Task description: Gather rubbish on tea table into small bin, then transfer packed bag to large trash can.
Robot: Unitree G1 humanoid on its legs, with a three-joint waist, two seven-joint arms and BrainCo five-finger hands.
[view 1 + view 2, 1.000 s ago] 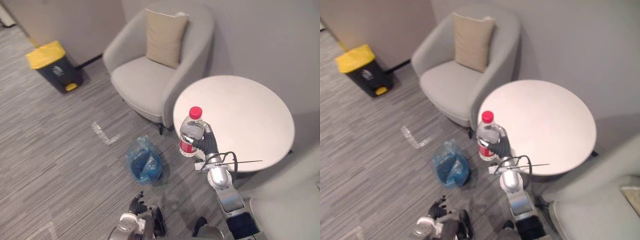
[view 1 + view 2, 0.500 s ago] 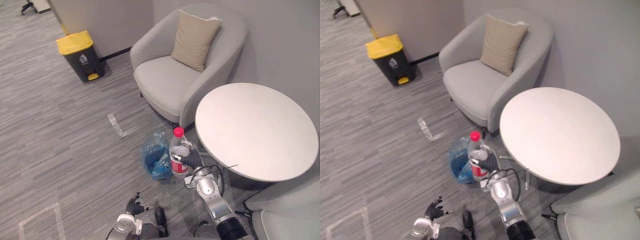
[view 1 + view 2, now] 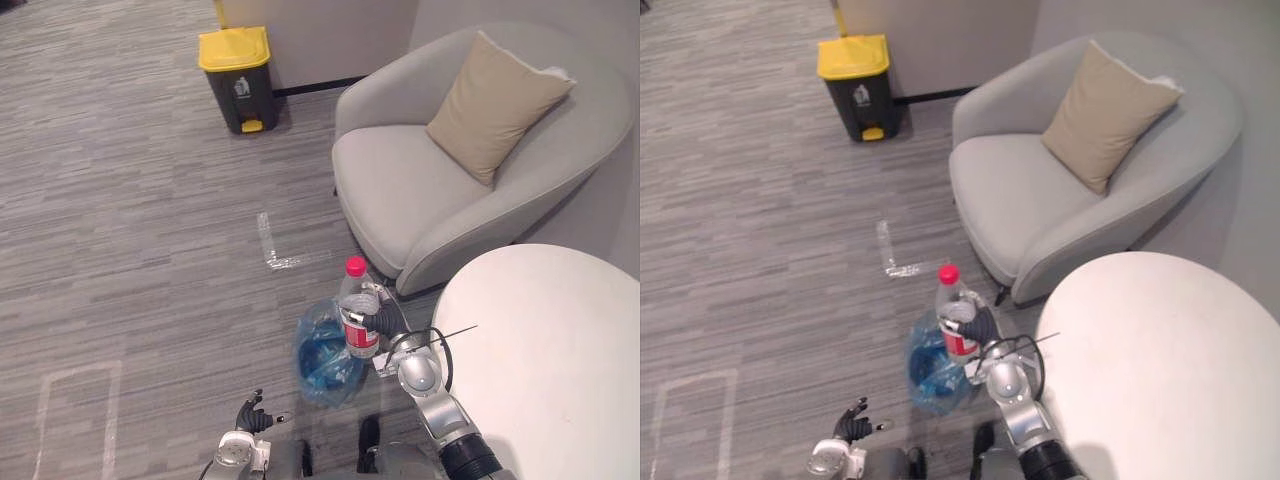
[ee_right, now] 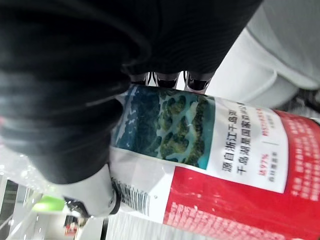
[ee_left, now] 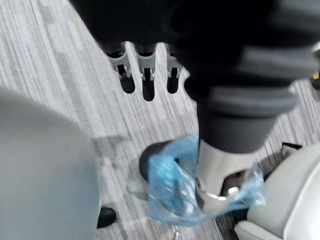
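Note:
My right hand [image 3: 388, 322] is shut on a clear plastic bottle [image 3: 357, 318] with a red cap and a red label, held upright. The bottle hangs over the right rim of the small bin lined with a blue bag [image 3: 322, 357], which stands on the carpet left of the round white tea table [image 3: 560, 360]. In the right wrist view the bottle's label [image 4: 225, 165] lies against my fingers, and the thumb [image 4: 75, 125] wraps round it. My left hand [image 3: 250, 414] hangs low near the floor with fingers spread, holding nothing. The left wrist view shows the blue bag [image 5: 172, 185] past its fingers [image 5: 143, 75].
A large dark trash can with a yellow lid [image 3: 238, 62] stands by the far wall. A grey armchair [image 3: 430, 200] with a beige cushion [image 3: 495, 105] sits behind the table. A tape mark [image 3: 275, 248] lies on the grey carpet between bin and trash can.
The camera has swung left. My right hand has carried the bottle off the table's edge and over to the blue-bagged bin. The left hand has stayed low.

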